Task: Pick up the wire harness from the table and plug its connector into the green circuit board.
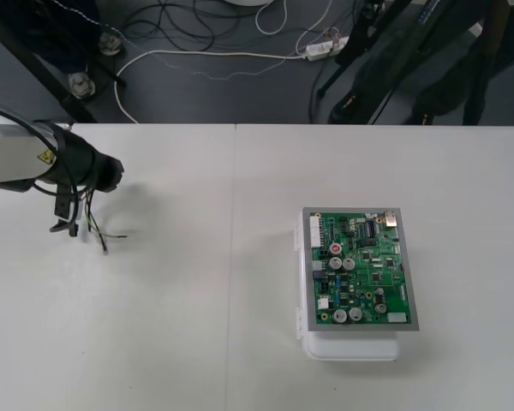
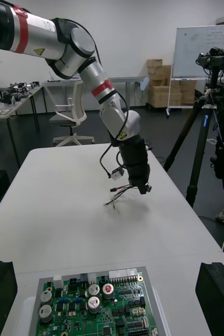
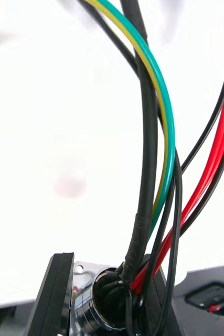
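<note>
— White desk (image 1: pixel 154 342) all around, dark floor (image 1: pixel 197 94) past its far edge. Where do we have the harness (image 1: pixel 92 221)?
— At the left side of the desk, well apart from the board (image 1: pixel 361 270). Our left claw (image 2: pixel 140 186) is clamped on its socket (image 3: pixel 91 304); we see the round metal tight between the fingers (image 3: pixel 54 294).
— And the wires (image 3: pixel 163 131)?
— Red, black and green-yellow, they run out of the socket and hang from the claw towards the desk. We cannot tell whether their tips touch it.
— How does the board lie?
— Flat on its white base (image 1: pixel 351 349), right of the middle of the desk, nearer the near edge than the far one.
— What of our right claw (image 2: pixel 107 265)?
— Its fingers stand far apart, gripping nothing, with the board just ahead of them. Beyond the board, from there, we see the left claw holding the harness above the desk.
</note>
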